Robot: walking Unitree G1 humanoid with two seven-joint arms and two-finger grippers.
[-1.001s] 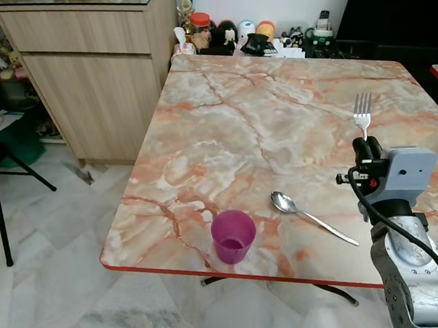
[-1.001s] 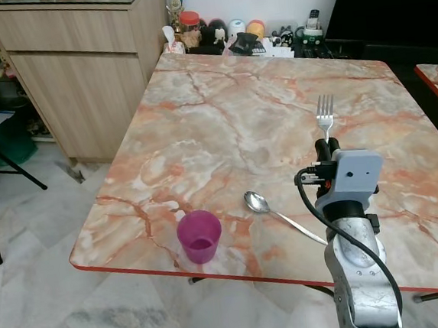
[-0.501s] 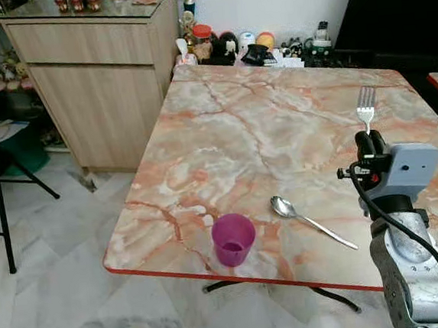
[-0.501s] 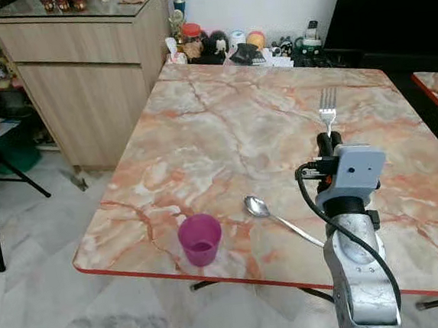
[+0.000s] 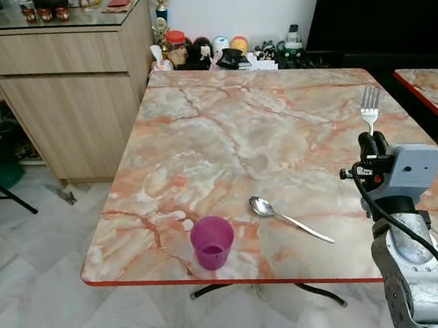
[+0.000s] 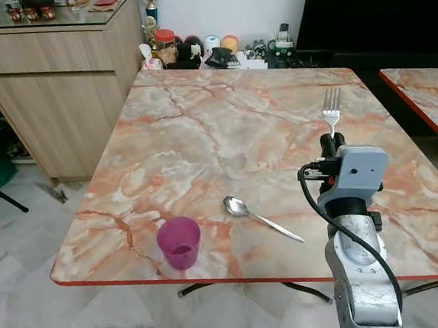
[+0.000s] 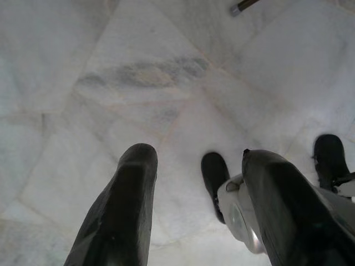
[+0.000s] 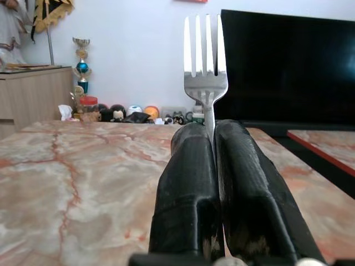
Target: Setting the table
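Right hand [image 6: 329, 140]: pinches our fork [image 6: 331, 106] upright, over the table [image 6: 201, 135]. Spoon [image 6: 260, 218], purple cup [image 6: 179, 243]: on table, near its front edge. Left hand [image 7: 194, 210]: fingers spread, above floor [image 7: 83, 66].

Cup [image 5: 212, 242] left of spoon [image 5: 289, 218] on table [image 5: 277, 120]

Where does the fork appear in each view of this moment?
Left eye view: fork at right, upright above the right tool.
Right eye view: fork right of centre, above the tool.
Right wrist view: fork centre top, clamped.
Left wrist view: floor, no fork.
Shared landmark: marble table.
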